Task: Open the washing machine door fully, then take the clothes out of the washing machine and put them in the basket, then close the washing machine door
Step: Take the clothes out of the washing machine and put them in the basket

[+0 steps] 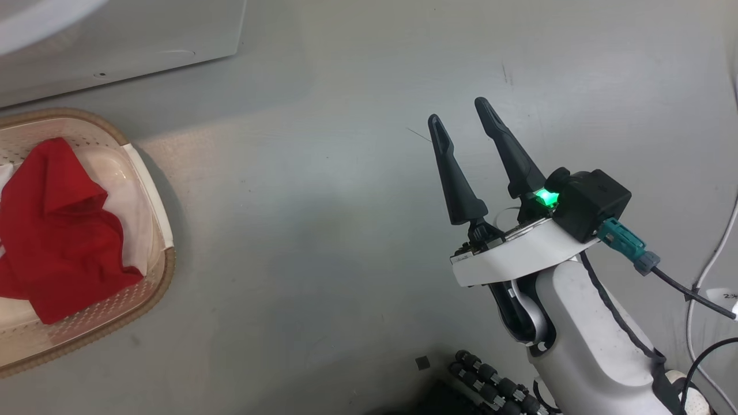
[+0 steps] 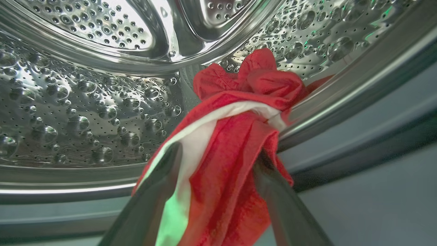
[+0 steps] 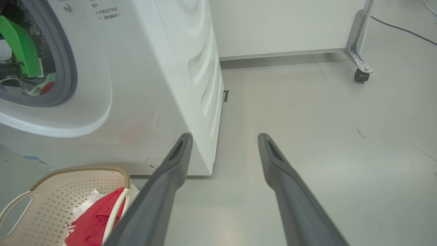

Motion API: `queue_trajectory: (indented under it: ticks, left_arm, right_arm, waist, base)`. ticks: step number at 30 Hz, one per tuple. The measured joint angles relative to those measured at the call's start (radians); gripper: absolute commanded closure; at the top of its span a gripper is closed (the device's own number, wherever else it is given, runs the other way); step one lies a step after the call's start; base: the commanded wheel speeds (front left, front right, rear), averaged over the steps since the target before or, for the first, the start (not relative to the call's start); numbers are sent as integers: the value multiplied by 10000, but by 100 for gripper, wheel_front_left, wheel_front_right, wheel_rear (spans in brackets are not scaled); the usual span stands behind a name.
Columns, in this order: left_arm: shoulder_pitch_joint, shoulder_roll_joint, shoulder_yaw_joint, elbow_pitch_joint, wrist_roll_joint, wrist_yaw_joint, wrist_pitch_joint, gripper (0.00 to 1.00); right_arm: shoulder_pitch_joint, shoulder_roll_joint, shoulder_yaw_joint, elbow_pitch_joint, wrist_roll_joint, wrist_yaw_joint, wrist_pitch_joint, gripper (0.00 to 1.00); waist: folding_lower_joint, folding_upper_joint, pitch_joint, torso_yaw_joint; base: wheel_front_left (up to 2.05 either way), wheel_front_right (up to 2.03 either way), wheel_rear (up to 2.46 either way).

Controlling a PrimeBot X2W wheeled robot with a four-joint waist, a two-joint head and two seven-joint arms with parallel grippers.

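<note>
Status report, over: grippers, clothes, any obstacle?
Left gripper open in drum, astride red garment. Right gripper open, empty, above floor. Second garment in basket. No obstacle seen.

Right gripper (image 3: 224, 136) spread above floor (image 3: 324, 119); basket (image 3: 82, 168) (red clothes (image 3: 92, 225) inside) beside washing machine (image 3: 153, 85)

In the right wrist view, the white front of the washing machine (image 3: 143, 102) carries a few short lines of small grey print (image 3: 104, 12) near its top. They look like Chinese characters but are too small to read. Low on the same front sits a small blue label (image 3: 34, 160), its writing illegible. In the head view, a white tag (image 1: 723, 296) at the right edge bears dark handwriting beginning with "2", cut off by the picture's edge.
</note>
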Motion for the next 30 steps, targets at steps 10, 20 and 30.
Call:
queue_trajectory:
  ticks: [10,20,30]
  left_arm:
    - [-783,2,0,660,0,0,203,0]
    - [-1170,-6,125,1356,-21,84,203,100]
    - [-1246,-230,84,1946,-29,81,-272,100]
  right_arm:
    - [-198,4,343,13,73,2,0,0]
    - [-198,8,382,15,75,-6,0,0]
    - [-211,8,345,157,54,-94,0,0]
  waist:
    - [0,0,146,-328]
    - [0,0,210,-461]
    - [1,0,65,-319]
  base:
    - [0,0,0]
    - [0,0,0]
    - [0,0,0]
